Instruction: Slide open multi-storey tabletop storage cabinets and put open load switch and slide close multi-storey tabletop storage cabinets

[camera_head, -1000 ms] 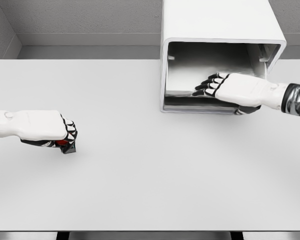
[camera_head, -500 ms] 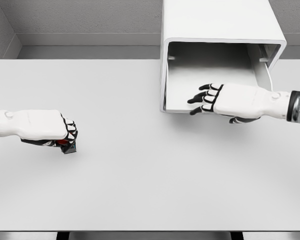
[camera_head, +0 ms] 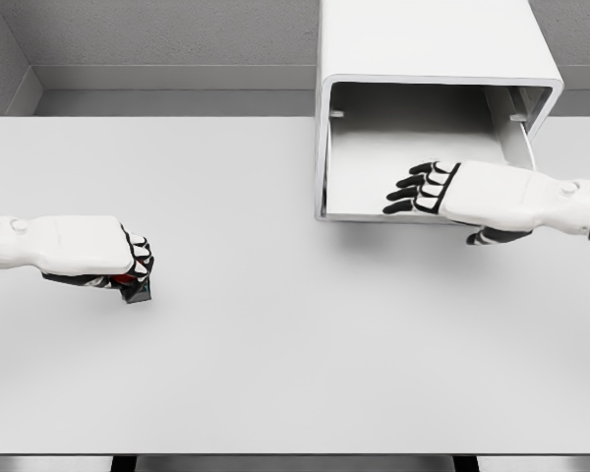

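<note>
The white storage cabinet [camera_head: 428,44] stands at the table's far right, and its drawer [camera_head: 369,162] is slid out toward me, showing a bare floor. My right hand [camera_head: 411,193] hovers over the drawer's front edge with relaxed fingers and nothing in them. At the left of the table my left hand [camera_head: 136,267] is shut in a fist on the load switch [camera_head: 132,287], a small dark part with a red spot. The switch rests on the tabletop and is mostly hidden under the fingers.
The white table [camera_head: 275,344] runs wide between the two hands. Grey walls close in behind it and at the far left. The table's front edge lies near the bottom of the head view.
The drawer has come out further than a second ago. My right hand has let go of its front and drifted slightly right. The left hand and the switch have stayed still.
</note>
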Robot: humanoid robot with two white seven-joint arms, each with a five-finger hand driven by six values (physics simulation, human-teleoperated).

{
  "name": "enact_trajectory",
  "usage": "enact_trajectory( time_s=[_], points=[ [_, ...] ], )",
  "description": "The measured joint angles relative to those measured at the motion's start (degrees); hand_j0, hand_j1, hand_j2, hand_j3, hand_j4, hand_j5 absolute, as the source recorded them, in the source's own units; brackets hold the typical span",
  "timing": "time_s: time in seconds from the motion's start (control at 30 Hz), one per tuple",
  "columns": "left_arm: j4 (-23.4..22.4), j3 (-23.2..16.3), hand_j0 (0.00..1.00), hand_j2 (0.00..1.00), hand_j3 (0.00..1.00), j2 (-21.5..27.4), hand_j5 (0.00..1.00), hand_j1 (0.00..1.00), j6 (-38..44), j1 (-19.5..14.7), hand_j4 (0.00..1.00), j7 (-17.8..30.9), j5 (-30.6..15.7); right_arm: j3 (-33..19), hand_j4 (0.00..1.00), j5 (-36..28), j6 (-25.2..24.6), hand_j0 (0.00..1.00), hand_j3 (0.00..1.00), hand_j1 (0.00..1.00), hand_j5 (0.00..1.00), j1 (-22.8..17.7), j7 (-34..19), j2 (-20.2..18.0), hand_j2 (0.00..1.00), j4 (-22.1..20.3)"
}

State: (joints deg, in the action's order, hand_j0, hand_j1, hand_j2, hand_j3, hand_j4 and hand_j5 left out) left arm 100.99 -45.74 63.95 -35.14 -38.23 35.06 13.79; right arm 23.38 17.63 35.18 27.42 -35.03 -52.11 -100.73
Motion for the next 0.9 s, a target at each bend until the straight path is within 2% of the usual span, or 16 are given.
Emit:
enact_trajectory(
  time_s=[0.23,0.43,0.53,0.63,0.7,0.8,0.83,0.9],
  points=[
    [0.00,-0.01,0.33,0.33,0.33,-0.15,0.33,0.33,-0.02,-0.79,0.33,0.01,0.01,-2.84,1.00,-1.11,0.01,1.00,1.00,1.00,1.00,-1.85,0.00,-1.68,1.00,-0.07],
    [0.02,0.00,0.33,0.33,0.33,-3.21,0.33,0.33,-0.02,-7.64,0.33,-0.02,-1.16,-6.61,1.00,-3.32,0.01,1.00,1.00,1.00,1.00,-5.01,0.00,-3.32,1.00,-0.08],
    [0.05,0.00,0.33,0.33,0.33,-4.15,0.33,0.33,0.00,-10.64,0.33,-0.04,-3.74,-8.91,1.00,-4.49,0.00,1.00,1.00,1.00,1.00,-5.71,0.00,-4.06,1.00,-0.07],
    [0.05,-0.01,0.33,0.33,0.33,-5.31,0.33,0.33,-0.01,-13.36,0.33,-0.02,-6.29,-12.14,1.00,-6.40,0.03,1.00,1.00,1.00,1.00,-8.09,-0.01,-5.18,1.00,-0.07],
    [0.06,-0.03,0.33,0.33,0.33,-6.13,0.33,0.33,-0.07,-15.81,0.33,0.04,-8.27,-14.52,1.00,-7.90,0.01,1.00,1.00,1.00,1.00,-8.35,0.00,-5.82,1.00,-0.07],
    [0.03,0.00,0.33,0.33,0.33,-8.56,0.33,0.33,-0.06,-17.75,0.33,-0.01,-10.41,-17.61,1.00,-9.76,0.00,1.00,1.00,1.00,1.00,-8.53,0.00,-6.50,1.00,-0.08],
    [0.03,0.02,0.33,0.33,0.33,-9.83,0.33,0.33,-0.09,-19.07,0.33,0.02,-10.77,-18.77,1.00,-10.47,0.01,1.00,1.00,1.00,1.00,-9.75,0.00,-6.88,1.00,-0.08],
    [0.02,0.07,0.33,0.33,0.33,-12.32,0.33,0.33,-0.06,-21.97,0.33,0.02,-11.55,-22.33,1.00,-11.73,0.07,1.00,1.00,1.00,1.00,-15.55,-0.01,-7.66,1.00,-0.08]
  ],
)
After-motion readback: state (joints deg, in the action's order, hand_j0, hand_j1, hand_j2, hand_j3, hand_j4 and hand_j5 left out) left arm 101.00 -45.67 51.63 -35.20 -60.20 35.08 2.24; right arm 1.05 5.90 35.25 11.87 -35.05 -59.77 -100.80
